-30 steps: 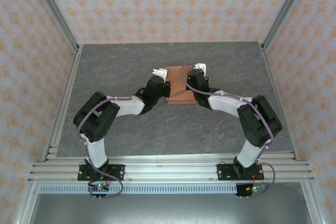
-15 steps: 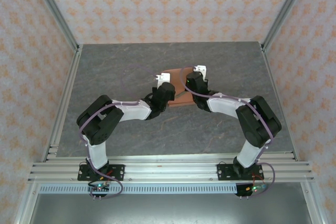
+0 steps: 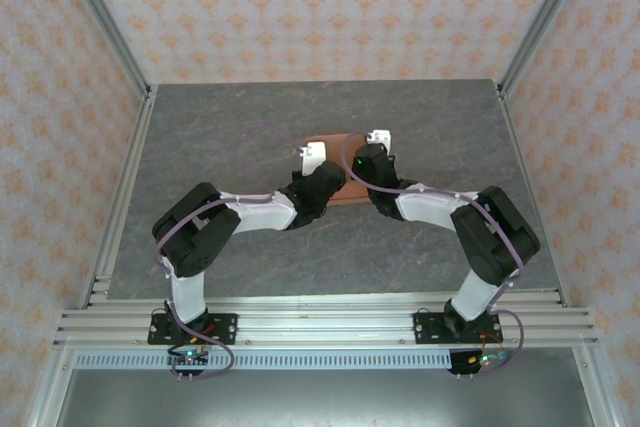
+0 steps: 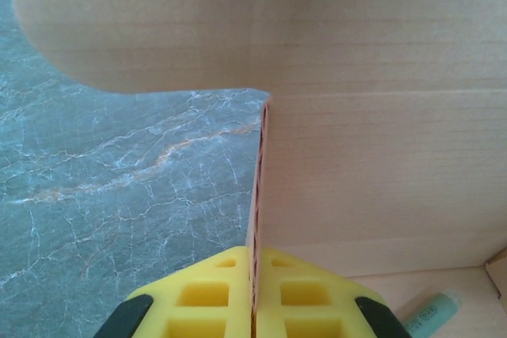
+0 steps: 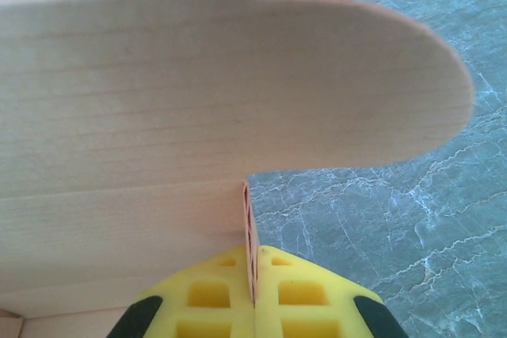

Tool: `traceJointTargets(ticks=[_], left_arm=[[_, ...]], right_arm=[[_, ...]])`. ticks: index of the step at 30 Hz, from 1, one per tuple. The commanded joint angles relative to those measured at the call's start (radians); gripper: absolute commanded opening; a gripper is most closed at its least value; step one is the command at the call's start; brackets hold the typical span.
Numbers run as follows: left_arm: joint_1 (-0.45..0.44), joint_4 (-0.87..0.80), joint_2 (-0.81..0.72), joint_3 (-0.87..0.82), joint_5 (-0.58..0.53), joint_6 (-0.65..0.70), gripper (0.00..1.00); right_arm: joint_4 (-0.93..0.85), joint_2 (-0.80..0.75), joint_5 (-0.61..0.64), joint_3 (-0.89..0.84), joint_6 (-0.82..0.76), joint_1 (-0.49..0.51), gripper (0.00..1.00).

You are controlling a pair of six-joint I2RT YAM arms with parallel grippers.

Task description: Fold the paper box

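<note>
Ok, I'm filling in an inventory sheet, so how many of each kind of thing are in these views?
Robot arms: 2 (left arm, right arm)
Pincers: 2 (left pincer, right pincer), each shut on a wall of the paper box
Paper boxes: 1
Other: 1 (pale green stick-like item, partly seen)
Total: 6

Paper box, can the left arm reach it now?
Yes, it looks so: the left end effector is shut on an upright wall of the paper box, with nothing between them.
</note>
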Motion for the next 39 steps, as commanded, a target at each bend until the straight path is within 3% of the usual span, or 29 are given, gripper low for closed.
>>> traceJointTargets(ticks=[1, 39], left_arm=[[-0.016, 0.073, 0.009, -0.028, -0.066, -0.034, 0.06], [-0.127, 0.354, 0.094, -0.198, -0.292, 0.015, 0.07]], right_arm=[[0.068, -0.031, -0.057, -0.041, -0.037, 0.013, 0.02], [0.399, -0.059, -0.052, -0.33, -0.002, 0.05, 0.01]])
